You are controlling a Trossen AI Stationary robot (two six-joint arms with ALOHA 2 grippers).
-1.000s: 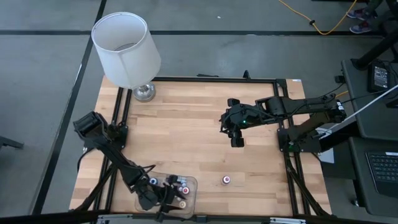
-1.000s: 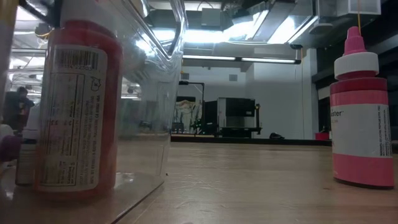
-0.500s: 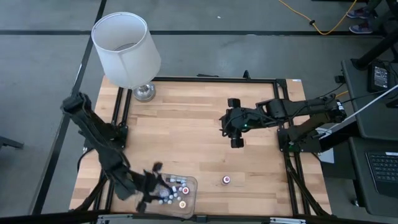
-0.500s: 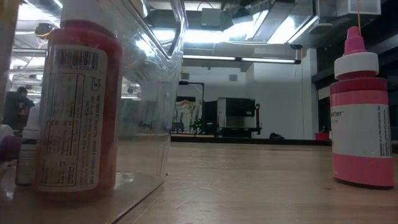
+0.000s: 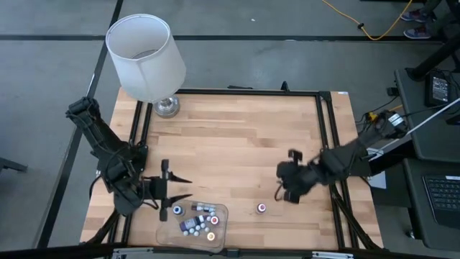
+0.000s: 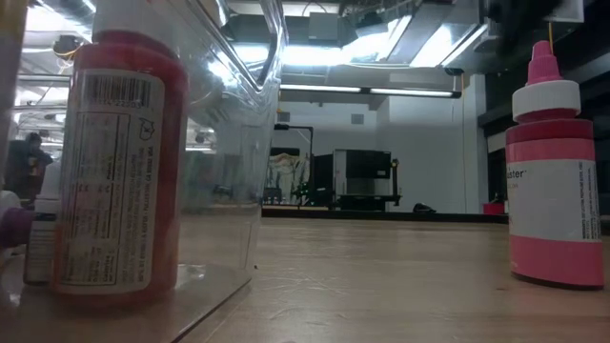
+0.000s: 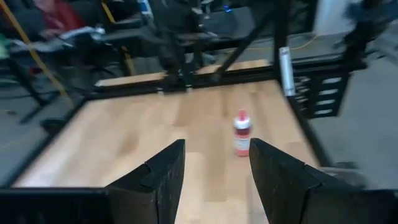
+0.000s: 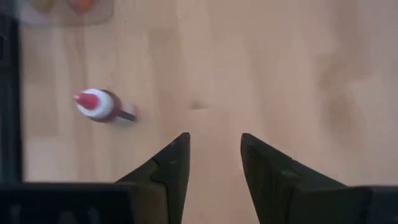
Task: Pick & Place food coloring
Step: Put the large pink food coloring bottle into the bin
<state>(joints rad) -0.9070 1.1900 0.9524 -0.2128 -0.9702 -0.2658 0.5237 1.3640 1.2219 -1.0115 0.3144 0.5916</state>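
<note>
The wooden table point(image 5: 230, 137) carries a white-shaded lamp point(image 5: 146, 57) at its far left corner, and at the near edge a clear tray point(image 5: 219, 229) already holding several food coloring bottles point(image 5: 198, 221); one pink bottle point(image 5: 262, 208) stands alone on the bare wood just right of that tray. The right gripper point(image 5: 289, 188) hangs above the table near this pink bottle, to its right and slightly farther back, its fingers point(image 8: 168, 171) parted and holding nothing, with the bottle off to one side of them rather than between them. The left gripper point(image 5: 175, 188) sits just beyond the tray's far left corner, jaws spread and empty. The chief risk, as I judge it, is that the small upright bottle gets knocked over: if the right gripper descends before it is centred, one finger would strike the cap and tip or roll the bottle away. A grip high on the narrow cap could also slip, and the two arms work close together near the tray, so they might crowd each other
</note>
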